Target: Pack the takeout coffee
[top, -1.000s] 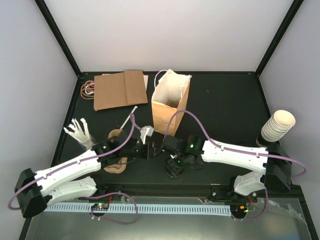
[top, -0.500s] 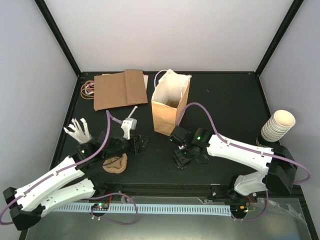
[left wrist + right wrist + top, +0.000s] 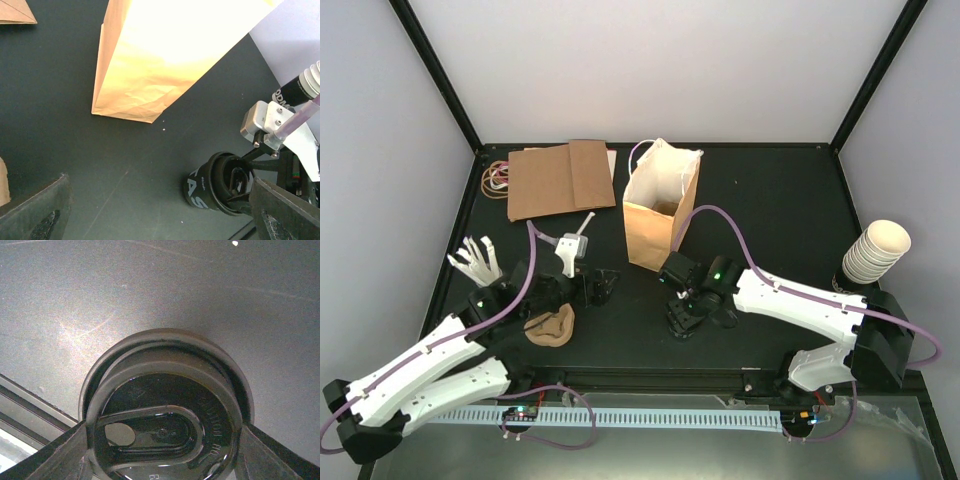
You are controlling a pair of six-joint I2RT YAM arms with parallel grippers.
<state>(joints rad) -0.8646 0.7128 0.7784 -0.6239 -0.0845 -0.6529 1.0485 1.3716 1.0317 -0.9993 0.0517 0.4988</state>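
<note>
The takeout coffee (image 3: pixel 165 425) stands upright between the right gripper's (image 3: pixel 685 312) jaws, clasped on both sides, probably for lifting toward the paper bag (image 3: pixel 150 55) beyond; the left gripper (image 3: pixel 160 215) gapes wide, nothing between its jaws.

Changes, 2 entries.
- Left claw (image 3: pixel 601 286): jaws gone from part-closed to wide apart, nothing between them. The arm is drawn back from the desk's middle toward the left edge.
- Right claw (image 3: pixel 684 316): shifted slightly toward the right and far edges, carrying 1 takeout coffee (image 3: pixel 200 189) along.
</note>
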